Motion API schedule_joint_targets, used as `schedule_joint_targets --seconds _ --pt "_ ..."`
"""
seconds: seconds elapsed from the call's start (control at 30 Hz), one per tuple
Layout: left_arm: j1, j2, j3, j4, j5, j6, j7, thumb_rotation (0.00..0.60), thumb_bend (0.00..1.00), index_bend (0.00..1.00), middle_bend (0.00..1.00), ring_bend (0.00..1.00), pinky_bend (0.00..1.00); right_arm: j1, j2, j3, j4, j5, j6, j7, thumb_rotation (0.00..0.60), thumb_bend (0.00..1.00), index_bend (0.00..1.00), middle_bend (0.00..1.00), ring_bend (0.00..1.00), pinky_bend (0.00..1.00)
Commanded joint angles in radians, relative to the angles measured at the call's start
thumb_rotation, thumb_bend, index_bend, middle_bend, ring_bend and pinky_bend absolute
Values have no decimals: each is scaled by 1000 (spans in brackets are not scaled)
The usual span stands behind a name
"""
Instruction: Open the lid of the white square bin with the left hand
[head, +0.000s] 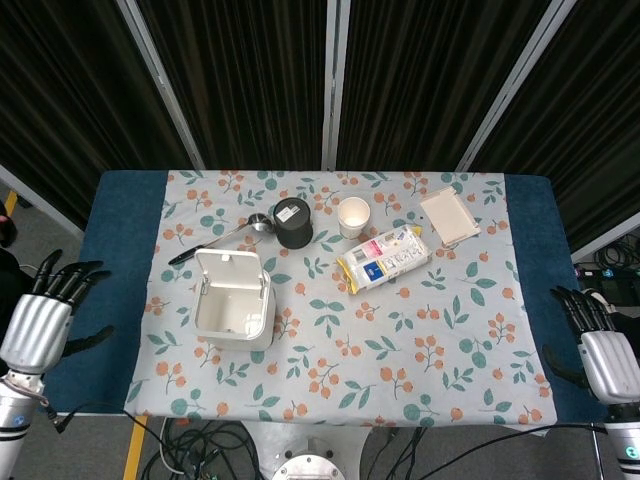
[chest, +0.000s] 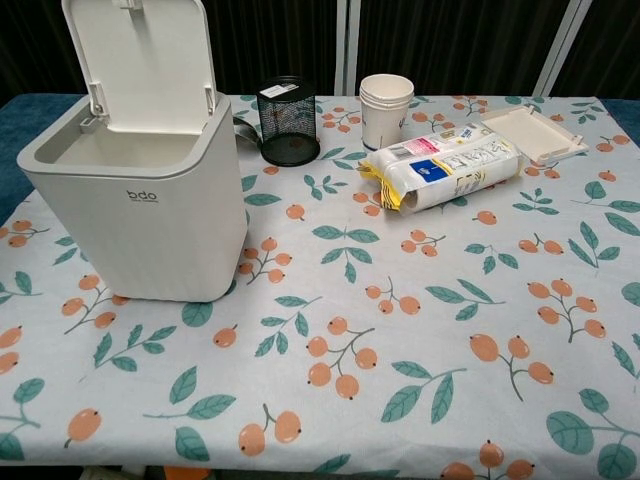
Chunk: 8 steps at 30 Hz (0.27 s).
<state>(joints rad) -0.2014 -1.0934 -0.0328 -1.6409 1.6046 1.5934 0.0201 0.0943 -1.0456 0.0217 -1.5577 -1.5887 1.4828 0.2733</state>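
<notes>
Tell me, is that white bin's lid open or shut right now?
Open. The lid stands upright at the back of the white square bin, and the chest view looks into the bin's hollow inside. The left hand is off to the side, touching nothing.

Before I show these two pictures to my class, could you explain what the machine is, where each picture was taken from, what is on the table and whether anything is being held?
It is a robot with two arms ending in human-like hands. The head view looks down from above; the chest view looks across the table from low in front. The left hand and right hand hang open off the table's sides, holding nothing. On the flowered cloth stand a white square bin with its lid standing open, a black mesh cup, a paper cup, a pack of wipes, a flat white box and a spoon.
</notes>
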Motion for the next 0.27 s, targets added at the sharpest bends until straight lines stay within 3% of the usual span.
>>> schedule_joint_targets --seconds 0.03,0.27 --pt "57 -21 28 20 -100 -46 39 600 0 235 191 200 51 3 3 0 -3 -6 2 -1 600 333 35 48 0 0" --pt "121 -69 46 21 -143 -18 98 600 0 236 190 200 47 9 2 4 -8 -16 5 -4 600 337 35 48 0 0"
